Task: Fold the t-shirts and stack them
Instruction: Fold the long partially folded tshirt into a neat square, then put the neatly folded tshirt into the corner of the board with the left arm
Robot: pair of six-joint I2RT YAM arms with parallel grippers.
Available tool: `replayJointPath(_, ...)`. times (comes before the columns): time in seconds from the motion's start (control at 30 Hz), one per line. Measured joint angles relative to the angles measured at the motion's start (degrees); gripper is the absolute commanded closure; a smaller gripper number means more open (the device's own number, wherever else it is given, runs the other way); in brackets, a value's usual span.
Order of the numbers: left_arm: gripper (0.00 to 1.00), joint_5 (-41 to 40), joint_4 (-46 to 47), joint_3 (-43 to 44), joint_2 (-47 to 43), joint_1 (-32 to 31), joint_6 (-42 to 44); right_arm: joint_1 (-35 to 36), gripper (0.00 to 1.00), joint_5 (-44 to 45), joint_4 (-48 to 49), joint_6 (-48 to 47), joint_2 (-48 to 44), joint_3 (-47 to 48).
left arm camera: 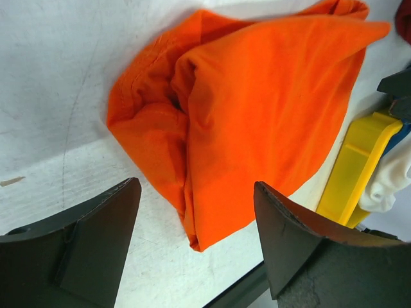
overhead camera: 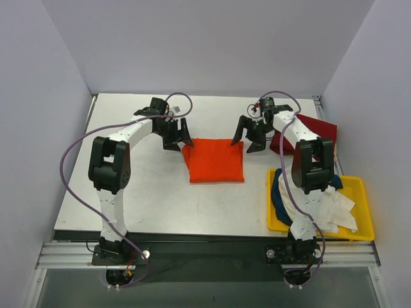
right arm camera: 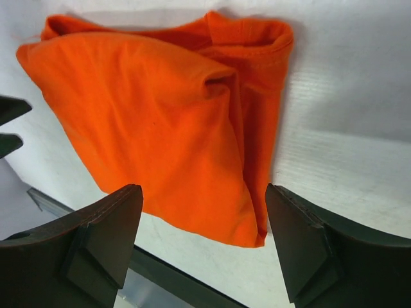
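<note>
A bright orange t-shirt [overhead camera: 214, 160] lies folded into a rough square on the table's middle. It also shows in the left wrist view [left arm camera: 257, 109] and the right wrist view [right arm camera: 167, 122]. My left gripper [overhead camera: 178, 138] is open and empty, just off the shirt's far left corner. My right gripper [overhead camera: 247, 138] is open and empty, just off its far right corner. A dark red t-shirt [overhead camera: 321, 131] lies at the back right behind the right arm. White [overhead camera: 337, 208] and navy blue [overhead camera: 280, 196] shirts lie in the yellow bin.
The yellow plastic bin [overhead camera: 363, 189] stands at the front right, beside the right arm's base; its edge shows in the left wrist view [left arm camera: 350, 170]. Grey walls close in the table on three sides.
</note>
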Motion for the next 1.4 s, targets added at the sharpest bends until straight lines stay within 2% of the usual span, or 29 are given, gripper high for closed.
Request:
replayJointPath(0.17, 0.18, 2.38, 3.3, -6.1, -0.09, 0.0, 0.04, -0.48, 0.21, -5.05, 7.13, 0.07, -2.95, -10.01)
replayJointPath(0.37, 0.18, 3.82, 6.58, -8.15, -0.09, 0.0, 0.02, -1.55, 0.21, -6.97, 11.98, 0.11, -2.99, -16.76)
replayJointPath(0.8, 0.2, 6.25, 11.63, -8.74, 0.74, 0.0, -0.13, -4.11, 0.21, -12.33, 19.67, 0.59, -3.61, -22.18)
replayJointPath(1.03, 0.31, 9.57, 13.84, -9.7, 3.34, 0.0, -1.25, -4.09, 0.22, -16.57, 24.85, 2.19, -3.69, -24.76)
replayJointPath(1.3, 0.56, 11.34, 15.52, -10.49, 4.79, -0.04, -1.9, -3.19, 0.27, -18.25, 27.67, 2.97, -2.86, -25.0)
replayJointPath(1.4, 0.6, 11.98, 15.72, -11.02, 5.07, -0.07, -2.01, -2.25, 0.32, -19.37, 28.5, 3.39, -1.95, -24.5)
